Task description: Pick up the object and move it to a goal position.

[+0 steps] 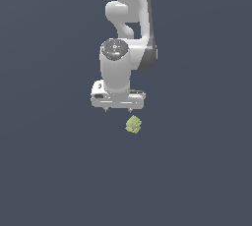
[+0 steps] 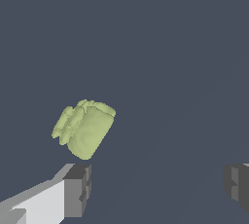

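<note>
While the arm [image 1: 118, 68] hangs vertical, spread fingers [image 2: 78, 189] flank nothing.

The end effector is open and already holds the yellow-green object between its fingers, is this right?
Not quite. The end effector is open, but the yellow-green object is not between its fingers; the wrist view shows it lying apart from them, not gripped.

place: simulator render, not a real room
backdrop: flat dark blue-grey surface [image 1: 49, 171] all over, no walls or furniture visible
giveaway: smooth white robot arm [image 1: 123, 48] with plain, untextured shading
</note>
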`<state>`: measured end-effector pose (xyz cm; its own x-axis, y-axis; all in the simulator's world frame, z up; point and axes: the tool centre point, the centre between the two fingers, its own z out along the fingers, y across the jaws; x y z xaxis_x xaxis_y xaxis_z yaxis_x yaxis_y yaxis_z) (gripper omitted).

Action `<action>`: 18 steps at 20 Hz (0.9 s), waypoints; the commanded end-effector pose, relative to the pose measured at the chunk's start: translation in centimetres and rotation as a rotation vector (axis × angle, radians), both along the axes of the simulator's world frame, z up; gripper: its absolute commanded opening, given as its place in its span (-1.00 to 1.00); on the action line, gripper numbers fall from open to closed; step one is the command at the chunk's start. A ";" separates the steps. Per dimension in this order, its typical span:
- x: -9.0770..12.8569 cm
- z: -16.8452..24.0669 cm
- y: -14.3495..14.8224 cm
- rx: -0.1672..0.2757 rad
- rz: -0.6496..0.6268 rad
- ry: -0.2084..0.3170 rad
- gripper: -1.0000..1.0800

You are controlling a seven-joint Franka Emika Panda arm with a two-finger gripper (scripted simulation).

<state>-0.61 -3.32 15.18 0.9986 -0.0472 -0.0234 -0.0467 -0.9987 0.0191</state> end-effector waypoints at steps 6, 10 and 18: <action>0.4 -1.2 1.6 0.003 -0.116 -0.007 0.92; 0.6 -2.0 2.8 0.004 -0.205 -0.012 0.92; 1.0 -3.8 5.2 0.008 -0.385 -0.021 0.92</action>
<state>0.30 1.45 11.68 0.9219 -0.3875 -0.0066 -0.3874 -0.9219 0.0079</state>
